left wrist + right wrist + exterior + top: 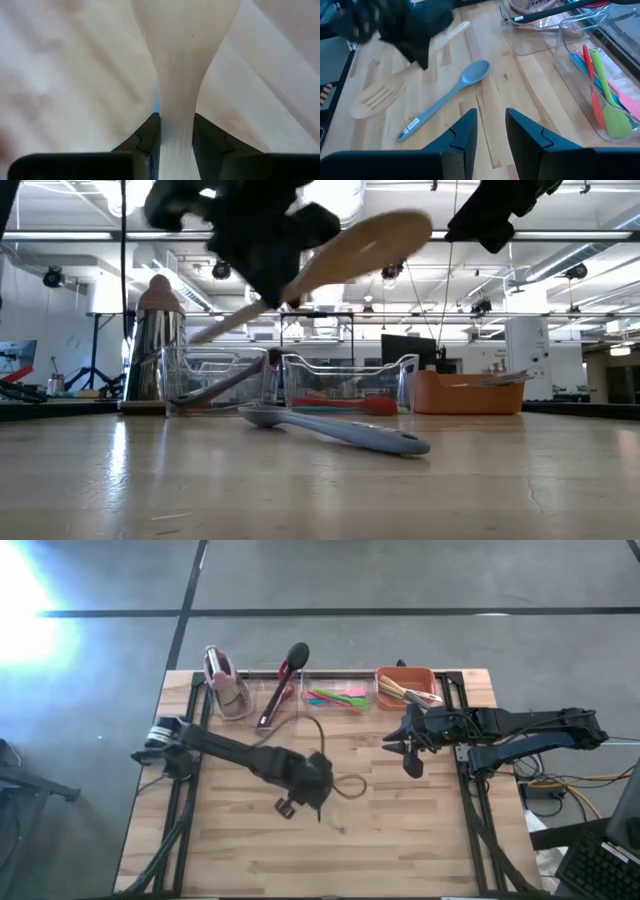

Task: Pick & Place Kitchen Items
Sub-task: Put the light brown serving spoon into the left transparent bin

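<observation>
The left gripper (176,132) pinches a stiff, light wooden spatula (350,250) by its narrow neck above the desk (420,840), while the right gripper (491,131), jaws slightly spread, hangs empty near the slick blue spoon (447,97).

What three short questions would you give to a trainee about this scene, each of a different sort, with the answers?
1. True or false: the left gripper is shut on the wooden spatula and holds it above the table.
2. Choose one. The blue spoon is: A standing upright, B lying on the table, C hanging in the air.
3. Fill the gap: between the fingers of the right gripper there is ____.

Key: 1 true; 2 B; 3 nothing, as it is open and empty.
</observation>
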